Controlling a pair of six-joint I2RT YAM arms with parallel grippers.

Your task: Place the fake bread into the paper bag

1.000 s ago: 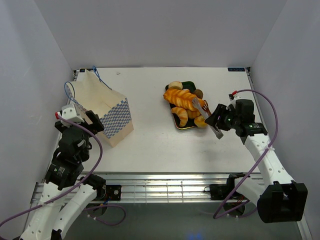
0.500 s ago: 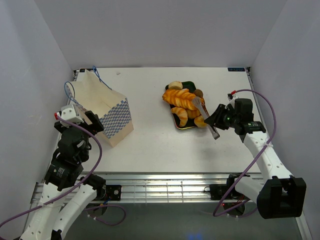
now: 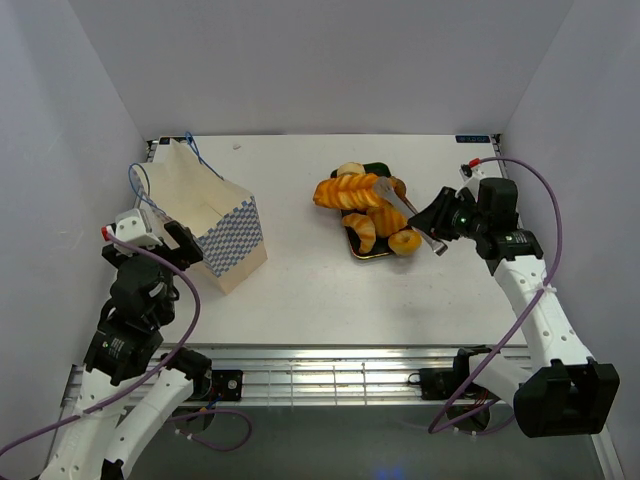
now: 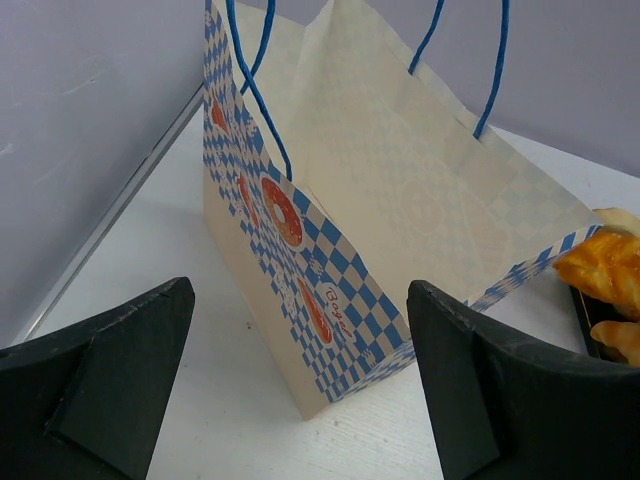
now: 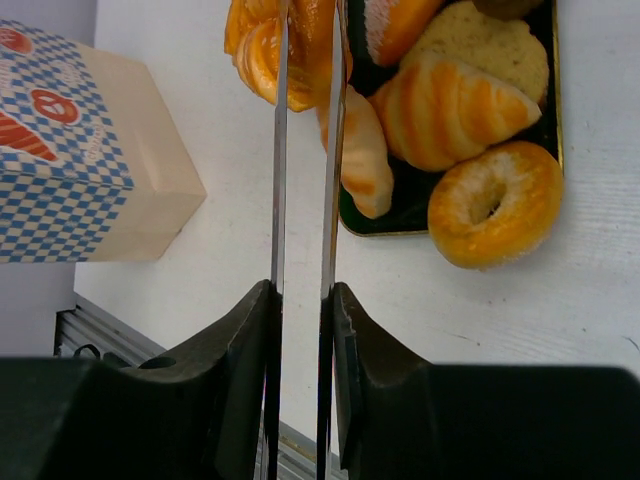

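Though askew, loaf (image 5: 252, 50) within right pincer's tongs

Bright, even light from overhead fills the white enclosure, so the counter (image 3: 320, 285) carries only faint, soft shadows, the plainest beside the bag (image 3: 225, 225). Small glints sit on the glossy bread (image 3: 350, 190). Up close, the left tool (image 4: 300, 285) looks near-black and soft-edged; the right tool (image 5: 310, 30) blurs toward its base.

Golden-orange fake bread (image 3: 352, 190); cream paper bag (image 3: 186, 192), blue-white checked band.
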